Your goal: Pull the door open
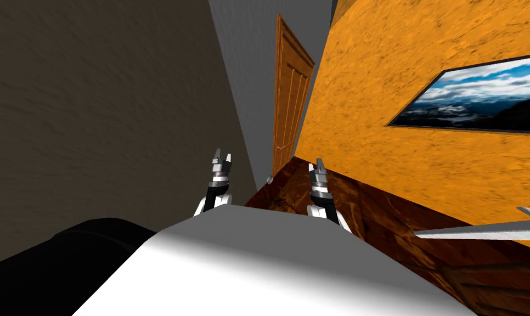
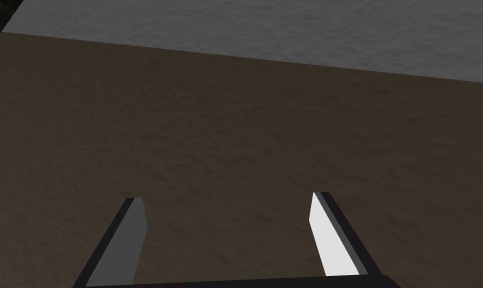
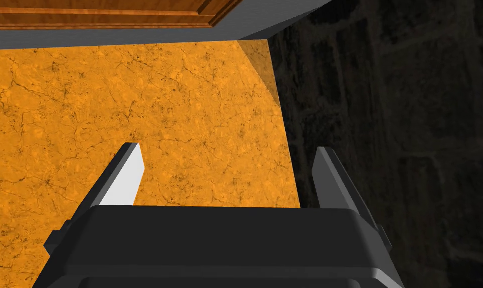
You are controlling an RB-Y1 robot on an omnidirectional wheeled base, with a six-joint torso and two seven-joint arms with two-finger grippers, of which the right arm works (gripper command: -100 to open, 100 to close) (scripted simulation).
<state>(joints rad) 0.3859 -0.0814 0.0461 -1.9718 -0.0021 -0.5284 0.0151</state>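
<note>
- Door: one, orange-brown wood with recessed panels, set in the grey wall at the far end of a narrow passage. It is well ahead of both grippers and apart from them. One small handle shows low on its face. In the right wrist view, a strip of the door's panelling lies past the fingertips, above a grey band.
- Grippers: two, each with two blade-like fingers.
- Left gripper: its fingers stand wide apart in the left wrist view, with the dark brown wall showing between them.
- Right gripper: its fingers are likewise spread, pointing at the orange wall, with the floor beside one finger.
- Walls: three colours, namely dark brown on the robot's left, grey ahead and mottled orange on the right.
- Framed picture: one, a landscape of sky and mountains, hung on the orange wall.
- Floor: dark reddish-brown wood planks running up to the door.
- Knob: one small grey stud, low on the grey wall beside the floor's edge.
- Blade-like shape: one, light grey, entering from the right edge; what it is cannot be told.
- Black area: one, in the lower-left corner.
</note>
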